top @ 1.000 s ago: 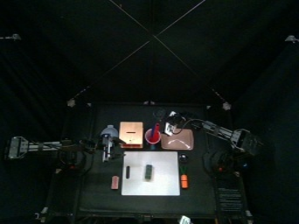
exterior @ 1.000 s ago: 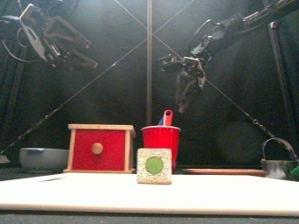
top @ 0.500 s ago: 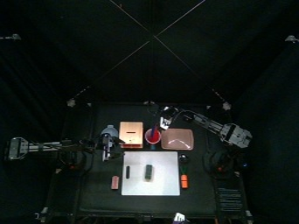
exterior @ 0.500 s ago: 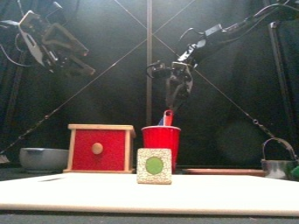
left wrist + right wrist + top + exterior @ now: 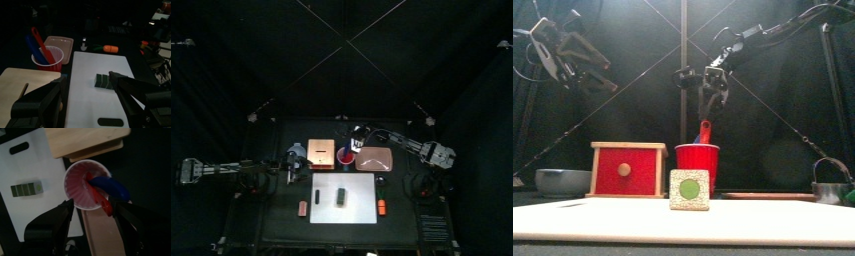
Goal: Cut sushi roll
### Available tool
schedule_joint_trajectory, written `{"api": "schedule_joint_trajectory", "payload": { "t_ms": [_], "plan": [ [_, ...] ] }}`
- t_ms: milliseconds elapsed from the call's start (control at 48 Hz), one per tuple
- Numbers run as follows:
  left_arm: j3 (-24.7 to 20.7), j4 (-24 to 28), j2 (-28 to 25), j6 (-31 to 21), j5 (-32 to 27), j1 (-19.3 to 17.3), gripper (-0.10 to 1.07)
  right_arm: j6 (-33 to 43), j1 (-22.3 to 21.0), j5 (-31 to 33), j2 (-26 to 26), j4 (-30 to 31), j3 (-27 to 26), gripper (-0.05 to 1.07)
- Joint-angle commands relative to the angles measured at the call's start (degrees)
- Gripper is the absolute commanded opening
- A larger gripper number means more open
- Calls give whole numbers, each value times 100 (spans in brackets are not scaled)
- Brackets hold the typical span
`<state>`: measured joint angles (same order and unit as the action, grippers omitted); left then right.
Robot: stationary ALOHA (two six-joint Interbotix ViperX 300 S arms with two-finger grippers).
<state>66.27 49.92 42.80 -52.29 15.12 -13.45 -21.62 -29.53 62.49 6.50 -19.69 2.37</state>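
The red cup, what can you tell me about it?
The red cup looks like ribbed disposable plastic, red outside and whitish inside. It stands upright beside the wooden box, behind the white cutting board. A red handle and a blue handle stick out of it. The open right gripper hovers just above, not touching.

The sushi roll [image 5: 341,197] lies on the board [image 5: 360,186], with the cup [image 5: 346,153] and box [image 5: 321,150] behind.

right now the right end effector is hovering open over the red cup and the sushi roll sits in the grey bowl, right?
Not quite. The sushi roll lies on the white board, as the left wrist view shows. The right end effector does hover open over the red cup.
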Motion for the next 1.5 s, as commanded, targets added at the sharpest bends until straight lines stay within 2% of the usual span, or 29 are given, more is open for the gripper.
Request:
{"api": "schedule_joint_trajectory", "payload": {
  "t_ms": [0, 229, 625, 896, 1042, 1167, 1292, 1479],
  "plan": [
    [-35, -62, 44, 9, 35, -62, 99, 0, 97, 62, -105, 0, -141, 89],
    [35, -79, 123, 9, 44, -158, 99, 26, 308, 44, -79, 229, -70, 89],
    [88, -229, 132, 9, 44, -167, 99, 141, 264, -193, 35, 633, 229, 89],
    [105, -360, 132, 9, 35, -176, 99, 114, 290, -255, 35, 668, 149, 86],
    [141, -413, 132, 9, 44, -176, 99, 97, 290, -281, 44, 668, 149, 78],
    [167, -431, 132, 9, 35, -176, 99, 88, 290, -404, 44, 659, 158, 61],
    [211, -448, 132, 9, 44, -193, 99, 79, 290, -439, 79, 668, 149, 49],
    [272, -562, 132, 18, 35, -272, 99, 88, 290, -457, 88, 633, 114, 46]
  ]
}}
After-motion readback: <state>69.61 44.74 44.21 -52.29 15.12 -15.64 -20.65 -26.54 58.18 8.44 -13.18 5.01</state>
